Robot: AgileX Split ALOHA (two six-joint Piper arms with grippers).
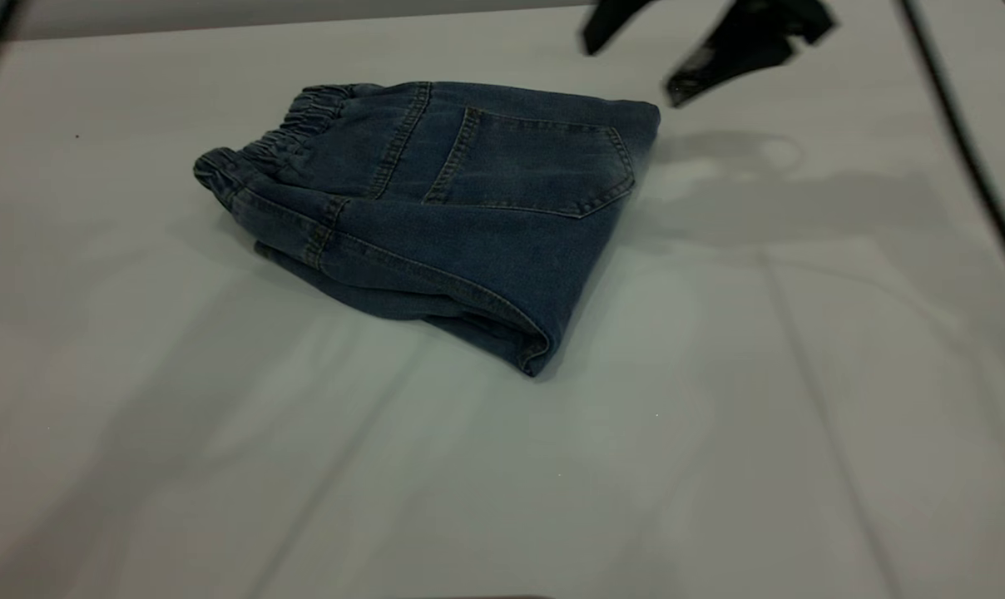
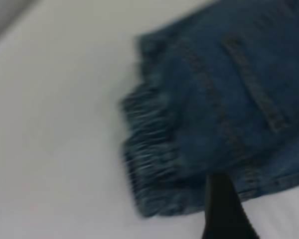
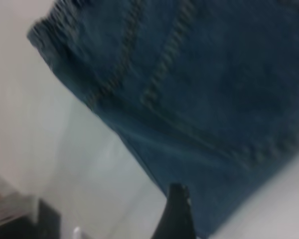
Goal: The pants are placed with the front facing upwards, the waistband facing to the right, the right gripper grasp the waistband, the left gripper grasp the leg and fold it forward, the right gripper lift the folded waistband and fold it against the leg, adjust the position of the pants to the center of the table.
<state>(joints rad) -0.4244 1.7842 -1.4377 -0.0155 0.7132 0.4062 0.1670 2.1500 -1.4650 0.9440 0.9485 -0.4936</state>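
On the white table [image 1: 719, 416], below-left of my right claw [image 1: 636, 62]: folded blue denim pants [image 1: 436, 216].
Claw fingers spread, grasping nothing; ruched waistband [image 1: 294, 133] on pants' far side from it.

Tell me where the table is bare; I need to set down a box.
Bare table spreads near and left of the folded pants. It is crowded only at the far right, where the right gripper hangs just past the pants' corner.

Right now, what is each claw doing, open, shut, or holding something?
Left gripper: beside the folded pants' waistband; open or shut cannot be told.
Right gripper: open, raised above the table, holding nothing.
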